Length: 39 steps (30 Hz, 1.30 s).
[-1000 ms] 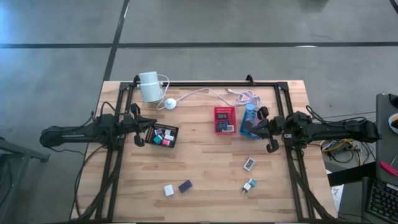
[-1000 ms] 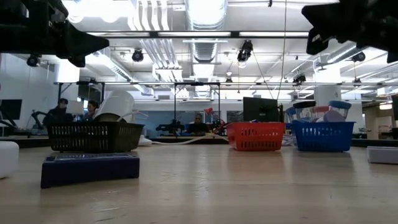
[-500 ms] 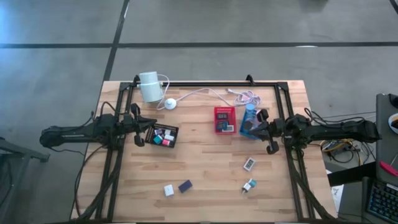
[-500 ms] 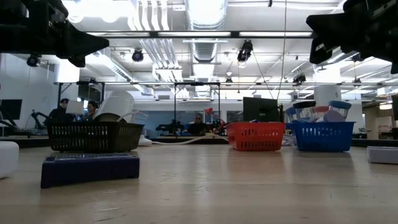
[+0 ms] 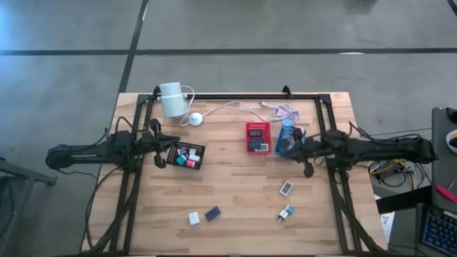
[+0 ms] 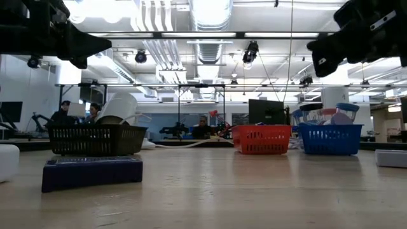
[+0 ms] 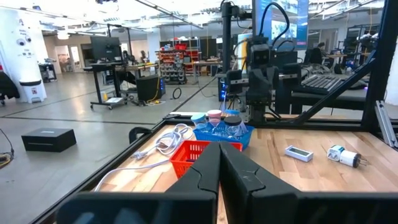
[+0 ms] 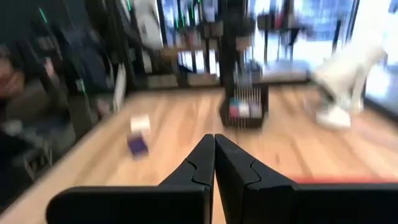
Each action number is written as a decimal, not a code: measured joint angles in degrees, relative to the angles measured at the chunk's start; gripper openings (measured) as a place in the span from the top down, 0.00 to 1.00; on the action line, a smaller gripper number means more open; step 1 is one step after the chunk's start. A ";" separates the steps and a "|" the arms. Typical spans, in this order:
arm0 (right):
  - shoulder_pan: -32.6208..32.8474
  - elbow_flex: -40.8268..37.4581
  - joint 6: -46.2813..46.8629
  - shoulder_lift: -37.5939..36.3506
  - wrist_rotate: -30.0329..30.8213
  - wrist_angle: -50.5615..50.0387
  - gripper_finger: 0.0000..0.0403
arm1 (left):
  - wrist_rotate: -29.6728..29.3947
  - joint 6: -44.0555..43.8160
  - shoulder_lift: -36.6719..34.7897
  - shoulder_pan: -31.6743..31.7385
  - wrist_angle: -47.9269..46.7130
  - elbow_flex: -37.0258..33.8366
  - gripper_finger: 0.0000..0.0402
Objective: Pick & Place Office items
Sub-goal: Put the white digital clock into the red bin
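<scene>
High view: right gripper point(image 5: 299, 148), jaws closed and empty by the blue tray point(image 5: 285, 138), should open before descending on the white item point(image 5: 285, 188); left gripper point(image 5: 166, 148) likewise closed.

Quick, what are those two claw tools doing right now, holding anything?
Left tool: closed, empty, beside the black tray.
Right tool: closed, empty, by the blue tray.

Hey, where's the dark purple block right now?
In the high view the dark purple block lies loose on the table's near left side, just right of a small white piece and well below the black tray.
</scene>
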 joint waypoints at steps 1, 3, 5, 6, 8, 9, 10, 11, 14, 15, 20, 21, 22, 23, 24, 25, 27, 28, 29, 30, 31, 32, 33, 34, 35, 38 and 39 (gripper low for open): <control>0.00 1.95 -0.63 0.08 0.03 -5.20 0.98 | 0.00 0.00 0.00 0.01 0.00 0.00 0.97; 0.00 5.97 -1.28 0.21 0.67 -15.19 0.98 | -0.02 0.00 -0.02 0.01 0.00 0.00 0.97; 0.00 10.05 -1.47 0.31 1.77 -23.60 0.98 | -0.02 0.00 -0.02 0.01 0.00 0.00 0.97; -0.02 11.99 -1.59 0.27 2.21 -27.67 0.98 | -0.02 0.00 -0.02 0.01 0.00 0.00 0.97; 0.00 15.54 -1.96 0.44 2.22 -35.27 0.98 | -0.01 0.00 -0.02 0.01 0.00 0.00 0.97; 0.06 17.17 -2.36 0.64 2.19 -39.13 0.97 | -0.01 0.00 -0.02 0.00 0.00 0.00 0.97; 0.13 18.69 -2.80 0.87 2.14 -43.13 0.96 | -0.01 0.00 -0.02 0.01 0.01 0.00 0.97; 0.32 19.95 -3.20 1.19 2.17 -46.29 0.94 | 0.00 0.00 -0.02 0.01 0.00 0.00 0.97; 1.63 21.68 -3.56 2.18 1.96 -48.14 0.86 | 0.00 0.00 -0.04 0.01 0.00 0.00 0.97; 2.16 22.26 -3.60 2.98 1.95 -49.09 0.83 | 0.00 0.00 -0.04 0.01 0.01 0.00 0.97; 3.42 25.13 -1.02 6.97 2.04 -50.74 0.65 | 0.00 0.00 0.02 0.01 -0.01 -0.01 0.97; 3.48 26.01 -0.59 7.85 1.98 -50.94 0.62 | 0.02 0.00 0.02 -0.01 0.00 -0.02 0.97; 3.48 27.03 -0.55 8.73 2.02 -52.03 0.59 | 0.01 0.00 0.02 0.01 0.04 -0.02 0.97; 3.48 28.15 -0.49 9.91 2.00 -53.73 0.55 | 0.01 0.00 0.02 0.01 0.02 -0.02 0.97; 3.47 29.40 -0.47 11.10 2.00 -55.10 0.53 | 0.03 -0.03 0.02 0.00 0.01 -0.02 0.97; 3.45 30.83 -0.52 12.42 2.03 -56.10 0.50 | 0.07 -0.33 0.02 -0.01 0.00 -0.02 0.97; 3.45 33.55 -1.27 15.06 2.17 -57.35 0.46 | 0.05 -1.66 0.02 0.01 0.02 -0.02 0.97; 3.45 35.19 -1.97 16.49 2.13 -57.46 0.44 | 0.09 -2.24 0.03 0.00 0.00 -0.02 0.97; 3.46 36.83 -2.76 17.89 2.12 -57.28 0.43 | 0.11 -2.49 0.04 -0.01 0.00 -0.02 0.97; 3.48 38.37 -3.66 19.34 2.09 -57.53 0.42 | 0.11 -2.62 0.04 0.01 0.02 -0.02 0.97; 3.48 40.11 -4.59 20.96 2.06 -58.56 0.41 | 0.09 -2.64 0.04 0.00 0.02 -0.02 0.97; 3.48 41.85 -5.34 22.53 2.06 -59.90 0.40 | 0.11 -2.64 0.04 -0.01 0.02 -0.02 0.97; 3.48 43.66 -6.23 24.18 2.09 -61.67 0.40 | 0.09 -2.66 0.04 -0.03 0.10 -0.02 0.97; 3.48 45.45 -6.88 25.86 2.09 -64.04 0.39 | 0.09 -2.74 0.04 -0.03 0.42 -0.02 0.97; 3.48 47.21 -7.41 27.41 2.08 -66.76 0.39 | 0.09 -2.83 0.04 -0.03 0.49 -0.02 0.97; 3.61 51.74 -8.31 31.96 1.96 -74.96 0.38 | 0.09 -2.84 0.09 -0.03 0.20 -0.02 0.97; 3.96 52.77 -8.64 33.46 1.97 -77.80 0.38 | 0.09 -2.84 0.11 -0.03 -0.03 -0.02 0.97</control>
